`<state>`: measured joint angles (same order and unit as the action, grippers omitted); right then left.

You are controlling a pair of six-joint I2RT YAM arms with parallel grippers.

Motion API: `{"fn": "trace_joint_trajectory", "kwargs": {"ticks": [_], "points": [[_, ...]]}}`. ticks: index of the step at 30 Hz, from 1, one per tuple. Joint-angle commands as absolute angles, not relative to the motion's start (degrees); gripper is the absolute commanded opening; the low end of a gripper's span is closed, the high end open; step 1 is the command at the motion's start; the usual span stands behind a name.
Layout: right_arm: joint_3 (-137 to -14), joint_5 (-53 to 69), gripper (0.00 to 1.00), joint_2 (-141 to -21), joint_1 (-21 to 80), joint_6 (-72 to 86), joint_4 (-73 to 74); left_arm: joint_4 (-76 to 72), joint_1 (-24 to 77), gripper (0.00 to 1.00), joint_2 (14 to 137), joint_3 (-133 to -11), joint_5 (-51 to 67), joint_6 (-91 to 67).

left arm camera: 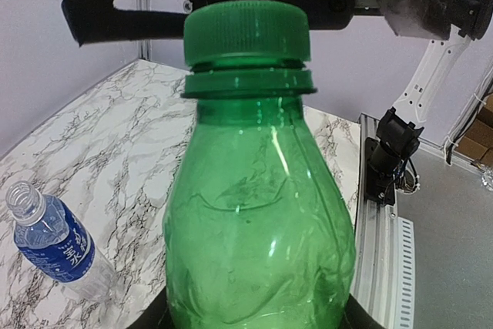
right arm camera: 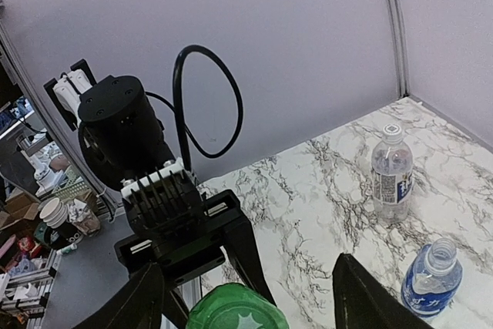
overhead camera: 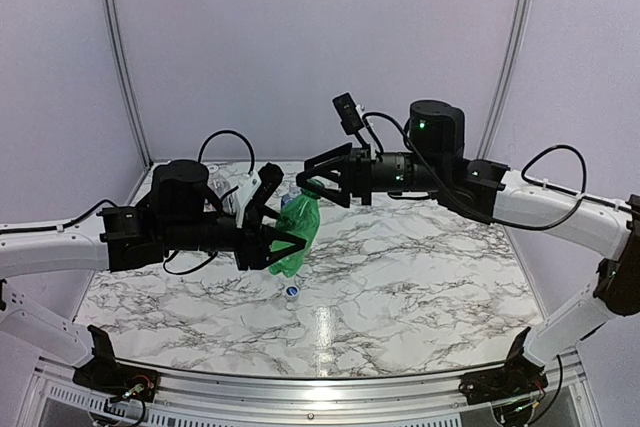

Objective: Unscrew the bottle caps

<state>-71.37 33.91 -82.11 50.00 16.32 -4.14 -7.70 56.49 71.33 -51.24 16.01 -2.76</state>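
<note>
1. Pale lilac walls stand behind a white marble-patterned table (overhead camera: 420,277), and your two arms reach in over it from the near edge.
2. Your left gripper (overhead camera: 282,229) is clamped around the body of the green bottle (left arm camera: 254,229). It holds the bottle above the table, tilted, with the neck toward your right arm.
3. The green cap (left arm camera: 246,30) sits on the bottle's neck, just above the collar ring.
4. Your right gripper (overhead camera: 322,185) is spread at the cap. In the right wrist view its fingers (right arm camera: 142,302) stand either side of the cap, with a gap on each side.
5. The blue-label bottle (right arm camera: 433,279) stands on the marble with its neck open.
6. The clear bottle (right arm camera: 391,171) with a white label stands near it, closer to the back wall, with its whitish cap (right arm camera: 392,129) on.
7. A small blue cap (overhead camera: 291,290) lies loose on the table, below the held bottle in the top view.
</note>
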Motion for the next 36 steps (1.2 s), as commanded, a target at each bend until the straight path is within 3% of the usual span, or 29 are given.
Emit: {"fn": "trace_joint_trajectory", "kwargs": {"ticks": [1,13,19,26,36], "points": [[-71.62,33.14,0.67,-83.18,50.62,16.63,-4.21,-10.63,56.51,0.15,71.2,-51.92,15.44,-3.26],[-71.39,34.48,0.31,-83.8,50.62,16.96,-4.78,-10.72,56.51,0.14,70.87,-51.59,14.79,-3.27],[-70.71,34.35,0.0,-83.05,50.62,16.63,-6.03,-11.59,56.54,0.12,70.42,-51.02,14.74,-3.99],[-73.68,41.98,0.0,-83.99,50.4,9.64,-4.44,-18.87,56.51,0.09,69.23,-47.69,20.81,-7.09],[-81.37,73.77,0.0,-89.15,49.65,-11.46,6.16,-26.96,56.34,0.08,69.74,-47.48,46.58,-11.24]]}}
